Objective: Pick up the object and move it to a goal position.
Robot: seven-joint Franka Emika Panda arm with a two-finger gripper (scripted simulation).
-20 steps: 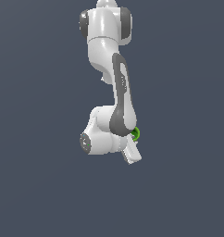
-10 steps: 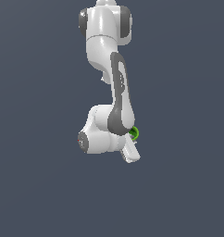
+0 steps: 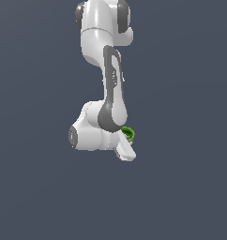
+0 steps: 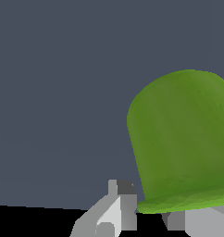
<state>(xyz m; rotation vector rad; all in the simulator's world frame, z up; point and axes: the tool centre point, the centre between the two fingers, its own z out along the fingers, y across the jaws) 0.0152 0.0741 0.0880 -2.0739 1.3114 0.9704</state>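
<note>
You get a flat slate-grey ground (image 3: 185,201) in both views; whether it is floor or mere backdrop, you cannot tell

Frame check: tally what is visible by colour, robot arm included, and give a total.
Green: 1, the cup-like object at the gripper
White and grey: 1, the robot arm
Total: 2

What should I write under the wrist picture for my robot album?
Up close, a green cup fills the view beside the robot's gray fingertips.
</note>
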